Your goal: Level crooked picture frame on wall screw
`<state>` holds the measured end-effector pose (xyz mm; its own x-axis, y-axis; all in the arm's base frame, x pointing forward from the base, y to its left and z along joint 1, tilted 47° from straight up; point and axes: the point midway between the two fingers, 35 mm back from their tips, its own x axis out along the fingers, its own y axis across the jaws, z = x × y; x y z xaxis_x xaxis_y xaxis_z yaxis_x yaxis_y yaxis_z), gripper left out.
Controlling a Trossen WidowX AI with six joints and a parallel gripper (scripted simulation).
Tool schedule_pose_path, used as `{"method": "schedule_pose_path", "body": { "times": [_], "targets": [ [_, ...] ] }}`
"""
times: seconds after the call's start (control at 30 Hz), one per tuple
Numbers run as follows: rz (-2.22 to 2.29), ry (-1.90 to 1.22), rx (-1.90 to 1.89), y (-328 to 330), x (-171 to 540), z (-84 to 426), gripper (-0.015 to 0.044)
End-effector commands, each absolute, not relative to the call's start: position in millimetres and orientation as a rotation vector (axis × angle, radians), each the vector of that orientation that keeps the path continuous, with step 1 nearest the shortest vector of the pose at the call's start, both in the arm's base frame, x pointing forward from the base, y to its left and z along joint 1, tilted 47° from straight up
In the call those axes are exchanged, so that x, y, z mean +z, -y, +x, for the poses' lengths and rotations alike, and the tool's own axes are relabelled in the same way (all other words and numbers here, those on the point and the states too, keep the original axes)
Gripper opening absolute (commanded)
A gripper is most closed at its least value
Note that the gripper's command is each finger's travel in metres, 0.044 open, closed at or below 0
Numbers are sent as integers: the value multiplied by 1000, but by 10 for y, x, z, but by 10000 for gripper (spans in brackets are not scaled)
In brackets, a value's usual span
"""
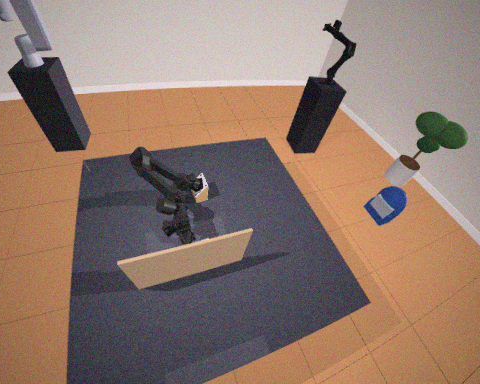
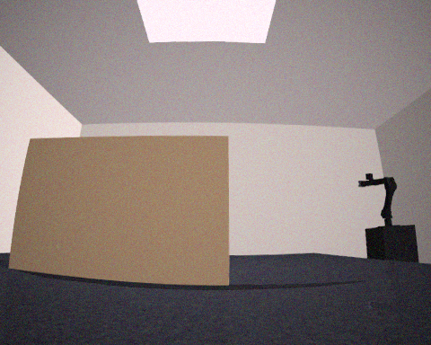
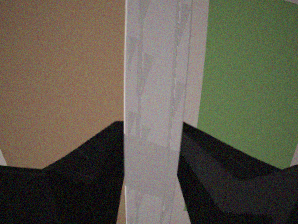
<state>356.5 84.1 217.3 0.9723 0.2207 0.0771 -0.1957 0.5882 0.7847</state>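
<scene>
In the wrist view a pale grey side bar of the picture frame (image 3: 155,65) runs upright between the two black fingers. My gripper (image 3: 149,131) is shut on this bar, one finger on each side. A green picture area (image 3: 250,75) with a pale border lies right of the bar, and the tan wall panel (image 3: 60,75) shows to its left. The tan panel (image 1: 191,260) (image 2: 125,211) stands upright with its back to the top and exterior views and hides the frame's face. The arm reaches its far side. The screw, the notched strip and the frame's whole tilt are hidden.
The arm (image 1: 156,175) stands on a dark mat (image 1: 284,280). A small white-topped box (image 1: 201,195) is beside it. Two dark pedestals (image 1: 59,110) (image 1: 314,115) bear other arms. A potted plant (image 1: 401,170) and a blue object (image 1: 396,200) are at the right.
</scene>
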Motion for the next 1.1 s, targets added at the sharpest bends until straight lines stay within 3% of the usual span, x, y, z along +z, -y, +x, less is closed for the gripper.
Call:
{"method": "schedule_pose_path", "body": {
  "times": [0.0, 1.07],
  "targets": [
    [907, -29, 253, -850, 2172, 3564, 0],
    [907, -27, 247, -797, 2131, 3578, 0]
  ]
}}
